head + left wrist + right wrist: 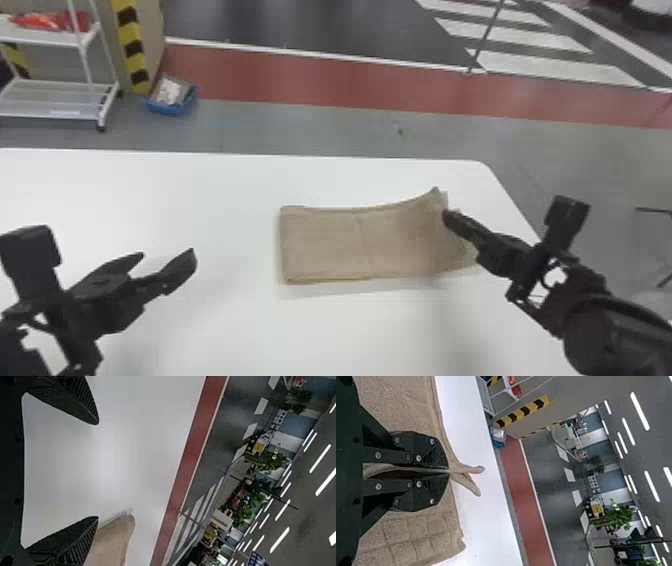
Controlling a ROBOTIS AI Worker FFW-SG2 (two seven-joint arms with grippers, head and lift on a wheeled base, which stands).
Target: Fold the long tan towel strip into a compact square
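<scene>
Beyond our white table (150, 190) stand a rack (55, 90) and a blue bin (172, 108). Our right gripper (447, 216) pinches the tan towel (325, 245) at its raised right end; our left gripper (168, 253), wide open and empty, hangs left of it.

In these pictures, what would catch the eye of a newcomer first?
Probably the tan towel, lying on the white table right of its middle, its right end pinched up between the right gripper's closed fingers. Next, the left gripper, its fingers spread wide over bare table at the left. Behind, a yellow-and-black striped post stands out beside a white rack.
</scene>
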